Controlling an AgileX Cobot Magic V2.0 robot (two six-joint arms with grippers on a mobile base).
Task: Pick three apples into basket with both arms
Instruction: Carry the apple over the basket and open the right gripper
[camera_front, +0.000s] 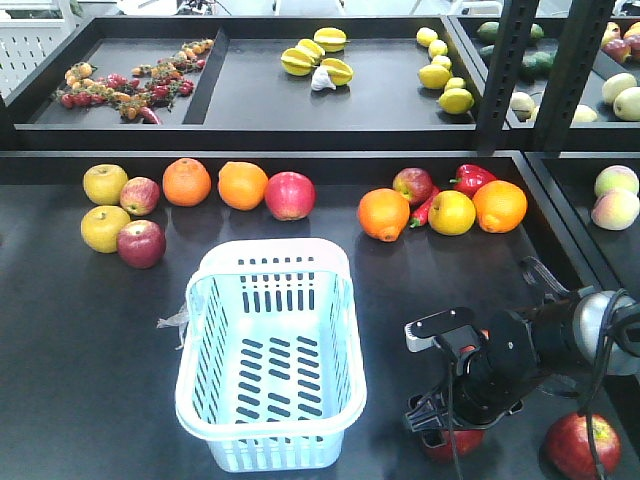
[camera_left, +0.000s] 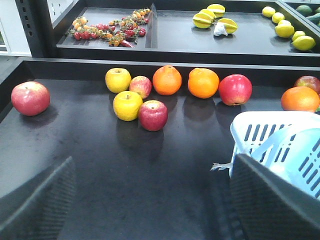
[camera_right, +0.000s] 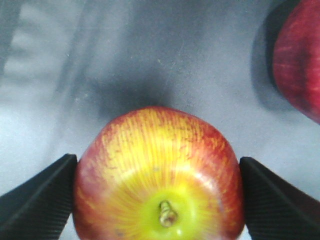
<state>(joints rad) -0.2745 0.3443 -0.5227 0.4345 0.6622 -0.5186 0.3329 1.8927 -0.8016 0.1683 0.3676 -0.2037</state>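
A red apple with a yellow top (camera_right: 160, 175) sits between my right gripper's (camera_right: 157, 161) two black pads, which touch it on both sides. In the front view this apple (camera_front: 456, 442) rests low on the dark table under the right gripper (camera_front: 448, 425). A second red apple (camera_front: 581, 445) lies just to its right and shows at the edge of the right wrist view (camera_right: 300, 60). A third red apple (camera_left: 31, 98) lies alone at the far left. The pale blue basket (camera_front: 265, 420) stands empty at the centre. My left gripper (camera_left: 154, 161) is open above bare table, with the basket (camera_left: 260, 127) beside its right finger.
Along the back of the table lies a row of fruit: yellow apples (camera_front: 105, 184), oranges (camera_front: 187, 181), red apples (camera_front: 290, 195) and a red pepper (camera_front: 470, 178). A raised shelf (camera_front: 300, 135) behind holds more fruit. A black upright post (camera_front: 505, 70) stands at the right.
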